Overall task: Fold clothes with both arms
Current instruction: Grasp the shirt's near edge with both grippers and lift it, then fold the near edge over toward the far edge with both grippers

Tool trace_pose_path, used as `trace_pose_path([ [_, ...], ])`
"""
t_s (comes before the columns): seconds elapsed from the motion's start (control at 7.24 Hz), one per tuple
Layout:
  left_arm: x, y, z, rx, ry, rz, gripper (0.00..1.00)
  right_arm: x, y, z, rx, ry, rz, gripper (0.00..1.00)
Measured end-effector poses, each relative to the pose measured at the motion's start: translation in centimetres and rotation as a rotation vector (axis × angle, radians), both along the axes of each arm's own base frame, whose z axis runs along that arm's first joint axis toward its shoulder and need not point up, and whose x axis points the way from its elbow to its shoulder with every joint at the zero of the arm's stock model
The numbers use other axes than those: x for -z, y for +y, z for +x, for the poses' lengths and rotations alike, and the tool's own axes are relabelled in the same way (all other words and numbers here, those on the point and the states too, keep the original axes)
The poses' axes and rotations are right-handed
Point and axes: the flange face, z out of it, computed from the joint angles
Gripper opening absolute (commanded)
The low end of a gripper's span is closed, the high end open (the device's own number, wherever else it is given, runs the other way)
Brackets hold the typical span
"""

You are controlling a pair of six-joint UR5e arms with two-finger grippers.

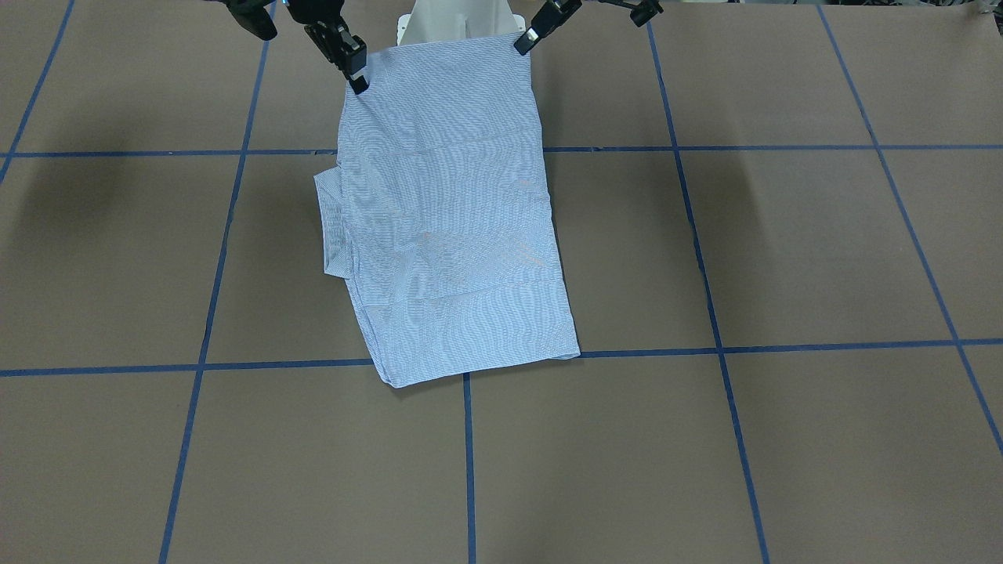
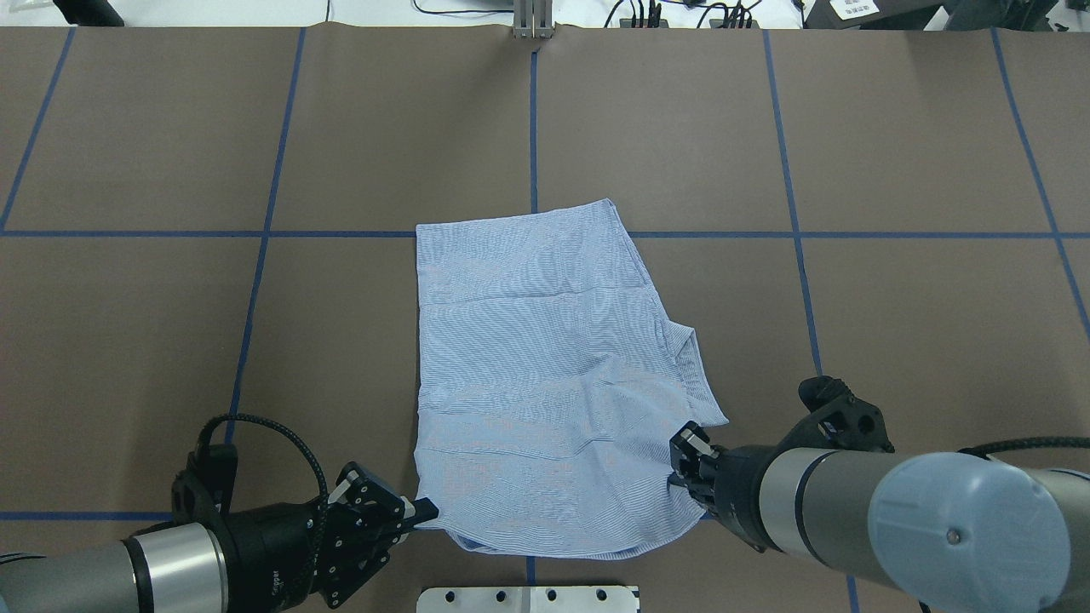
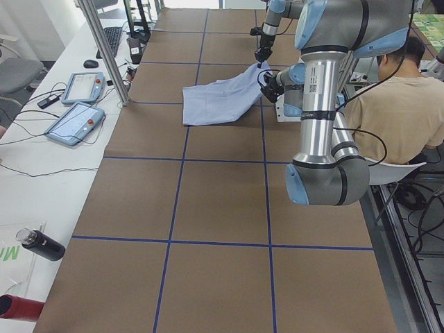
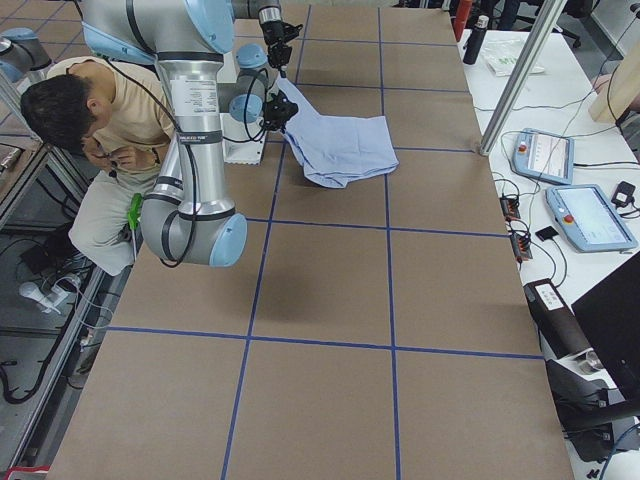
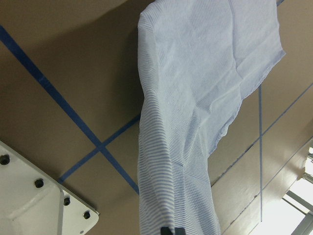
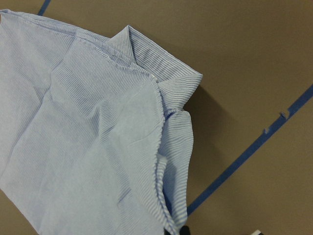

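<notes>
Brown taped table [image 2: 851, 128] carries the folded shirt [image 2: 528, 358] at its middle. Left gripper [image 2: 423, 512] and right gripper [image 2: 681, 464] each pinch a near corner, close to the base plate [image 2: 528, 598]. Pendants [image 3: 75, 123] lie close together.

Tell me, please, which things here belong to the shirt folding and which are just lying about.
Job in hand: striped shirt; left gripper and right gripper, each pinching a near corner.

Lying about: two control pendants, keyboard, black bottle, all on the side bench.
</notes>
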Motion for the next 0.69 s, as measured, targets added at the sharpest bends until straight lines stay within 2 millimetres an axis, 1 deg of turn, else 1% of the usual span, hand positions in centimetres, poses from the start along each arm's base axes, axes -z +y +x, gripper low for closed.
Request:
trace_pose_path([
  [0.14, -0.2, -1.3, 0.3, 0.03, -0.015, 0.025, 0.0, 0.3, -2.3, -0.4, -0.013, -0.004, -0.021, 0.0],
  [0.28, -0.5, -3.3, 0.9, 0.071, -0.037, 0.054, 0.0, 0.4, -4.9, -1.5, -0.021, -0.001, -0.049, 0.0],
  [0.41, -0.9, -5.8, 1.5, 0.105, -0.06, 0.076, 0.0, 0.1, -7.4, -2.4, -0.024, 0.012, -0.073, 0.0],
  [0.55, -1.2, -8.6, 2.3, 0.123, -0.087, 0.101, 0.0, -0.7, -9.3, -2.9, -0.022, 0.034, -0.076, 0.0],
  [0.69, -1.7, -11.1, 2.9, 0.139, -0.113, 0.119, 0.0, -1.2, -10.7, -3.1, -0.023, 0.051, -0.07, 0.0],
])
